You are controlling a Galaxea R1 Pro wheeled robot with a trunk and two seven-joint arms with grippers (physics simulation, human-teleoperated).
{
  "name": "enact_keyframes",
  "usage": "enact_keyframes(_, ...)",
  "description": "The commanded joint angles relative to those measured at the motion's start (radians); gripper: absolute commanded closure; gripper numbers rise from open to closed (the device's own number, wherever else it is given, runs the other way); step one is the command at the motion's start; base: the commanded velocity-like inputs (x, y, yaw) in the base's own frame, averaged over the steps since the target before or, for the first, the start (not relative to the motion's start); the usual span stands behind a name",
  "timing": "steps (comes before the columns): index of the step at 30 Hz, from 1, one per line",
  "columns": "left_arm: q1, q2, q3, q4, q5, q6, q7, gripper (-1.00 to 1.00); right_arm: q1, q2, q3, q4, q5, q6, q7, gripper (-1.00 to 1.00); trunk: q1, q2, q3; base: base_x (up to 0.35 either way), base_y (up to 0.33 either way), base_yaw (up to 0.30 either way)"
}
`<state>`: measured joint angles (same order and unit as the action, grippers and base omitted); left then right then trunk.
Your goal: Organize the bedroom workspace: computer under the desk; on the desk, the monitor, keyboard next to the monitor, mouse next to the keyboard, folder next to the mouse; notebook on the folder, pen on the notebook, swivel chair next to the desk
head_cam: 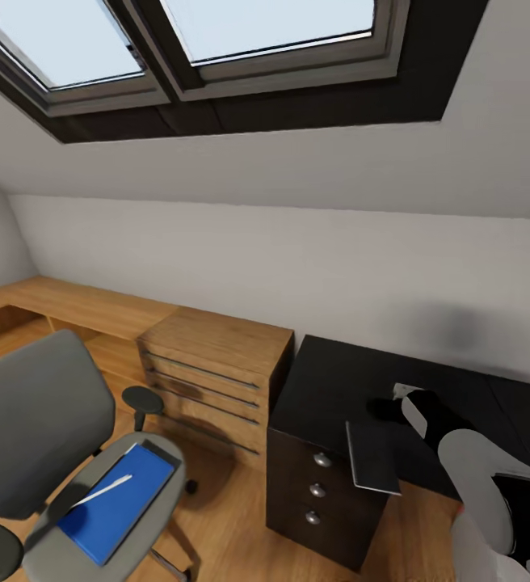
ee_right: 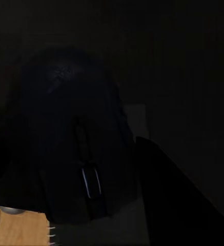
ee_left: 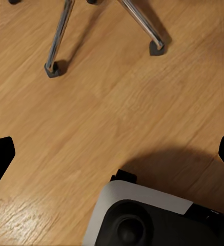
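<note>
The grey swivel chair [head_cam: 31,420] stands at the left with the blue folder [head_cam: 115,501] on its seat and the whitish pen [head_cam: 103,491] lying on the folder. The dark grey notebook [head_cam: 372,457] overhangs the front edge of the black desk [head_cam: 338,380]. Just behind the notebook, my right gripper [head_cam: 386,408] hovers over the desk, shut on the black mouse [ee_right: 76,148]. My left gripper [ee_left: 112,154] is open over the wooden floor near the chair's chrome legs [ee_left: 58,41]. Monitor and keyboard are out of view.
A low wooden drawer unit [head_cam: 216,364] and shelving run along the wall left of the desk. The desk's black drawers [head_cam: 317,489] have silver knobs. A sloped ceiling with skylights [head_cam: 216,40] hangs above. My own base [ee_left: 142,220] is below the left gripper.
</note>
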<state>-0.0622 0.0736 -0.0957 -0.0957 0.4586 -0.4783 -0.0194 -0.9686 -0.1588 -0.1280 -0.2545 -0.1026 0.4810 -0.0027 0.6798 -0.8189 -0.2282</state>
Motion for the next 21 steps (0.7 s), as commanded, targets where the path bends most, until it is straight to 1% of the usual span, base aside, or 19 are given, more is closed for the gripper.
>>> enact_keyframes(1, 0.000, 0.000, -0.008, 0.000, 0.011, -0.003, -0.002, -1.00, 0.000, 0.000, -0.003, -0.002, -0.013, 0.004, 0.000, 1.00, 0.000, -0.001, -0.001, 0.000, 0.000, -0.264)
enact_keyframes(13, 0.000, -0.001, -0.008, 0.001, 0.009, -0.005, -0.003, -1.00, 0.000, -0.001, -0.004, 0.000, -0.015, 0.004, -0.001, 1.00, 0.000, -0.001, -0.001, 0.000, 0.000, -0.264)
enact_keyframes(16, 0.000, -0.006, -0.008, 0.001, 0.009, -0.007, -0.003, -1.00, 0.000, -0.003, -0.004, -0.001, -0.015, 0.003, -0.001, 1.00, 0.000, -0.001, -0.001, 0.000, 0.000, -0.264)
enact_keyframes(21, -0.001, -0.027, -0.009, 0.001, 0.008, -0.008, -0.006, -1.00, 0.000, -0.004, -0.004, -0.001, -0.016, 0.000, 0.000, 1.00, 0.000, -0.001, -0.001, 0.000, 0.000, -0.263)
